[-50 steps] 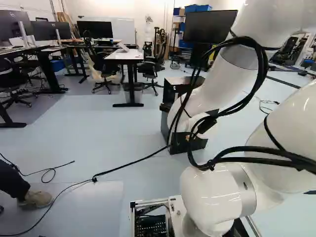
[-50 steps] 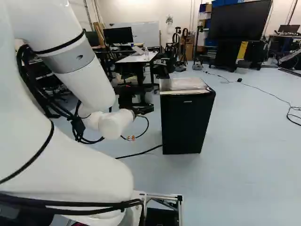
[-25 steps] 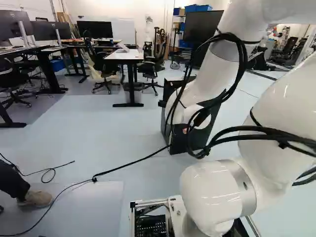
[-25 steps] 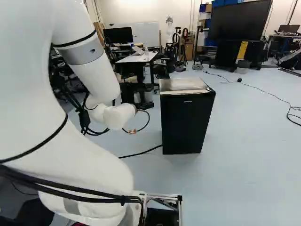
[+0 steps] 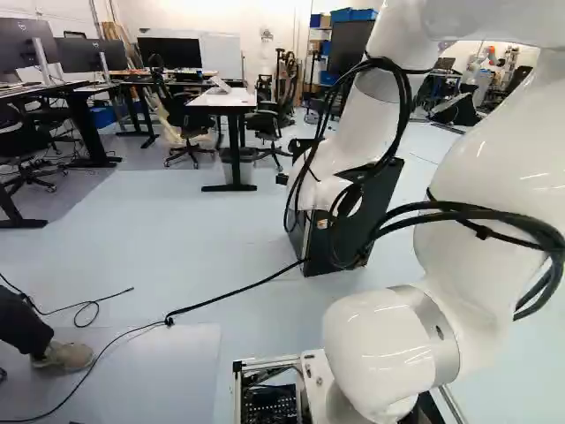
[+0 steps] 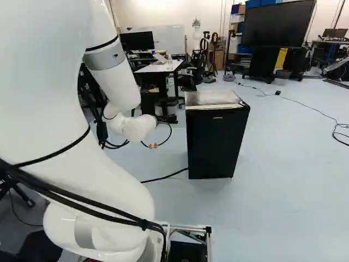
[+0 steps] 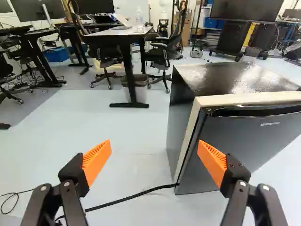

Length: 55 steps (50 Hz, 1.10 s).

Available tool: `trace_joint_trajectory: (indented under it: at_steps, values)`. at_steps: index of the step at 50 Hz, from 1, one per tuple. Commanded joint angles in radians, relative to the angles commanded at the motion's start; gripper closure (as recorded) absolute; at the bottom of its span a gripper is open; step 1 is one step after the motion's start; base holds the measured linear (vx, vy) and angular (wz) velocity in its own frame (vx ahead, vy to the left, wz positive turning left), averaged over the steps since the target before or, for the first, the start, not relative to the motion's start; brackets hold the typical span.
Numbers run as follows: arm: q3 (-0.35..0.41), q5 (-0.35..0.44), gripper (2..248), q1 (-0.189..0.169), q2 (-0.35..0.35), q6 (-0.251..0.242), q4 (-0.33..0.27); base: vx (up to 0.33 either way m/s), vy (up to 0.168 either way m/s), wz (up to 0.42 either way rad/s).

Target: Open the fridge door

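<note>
In the right base view my gripper (image 6: 168, 118) is a small dark shape past the white wrist, to the left of the black fridge (image 6: 215, 143). The left base view shows the fridge (image 5: 381, 199) partly hidden behind my arm. In the wrist view my gripper (image 7: 154, 157) stands wide open, nothing between its fingers. One orange pad (image 7: 212, 162) overlaps the fridge door (image 7: 251, 141) near its side edge; the other is over the floor. The door is closed, with a dark handle recess (image 7: 256, 111) along its top. A light strip (image 7: 188, 136) runs behind the door.
A white table (image 5: 231, 99) and office chairs stand beyond the fridge. A black cable (image 7: 136, 194) crosses the floor beside the fridge's lower corner. A large screen on a stand (image 6: 279, 24) is farther back; desks with monitors line the left of the left base view.
The base has stayed put. My upper arm and wrist have swung leftward in the left base view; in the right base view the wrist has moved a little at the same height. The fridge has not moved.
</note>
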Motion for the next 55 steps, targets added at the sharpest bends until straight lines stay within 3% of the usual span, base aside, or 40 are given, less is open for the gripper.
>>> trace_joint_trajectory:
  at_steps: [27, 55]
  values:
    - [-0.121, 0.003, 3, 0.053, -0.118, 0.000, 0.075, 0.000, 0.000, 0.000]
    - [-0.222, 0.038, 3, 0.059, -0.267, 0.000, 0.176, 0.000, 0.000, 0.000]
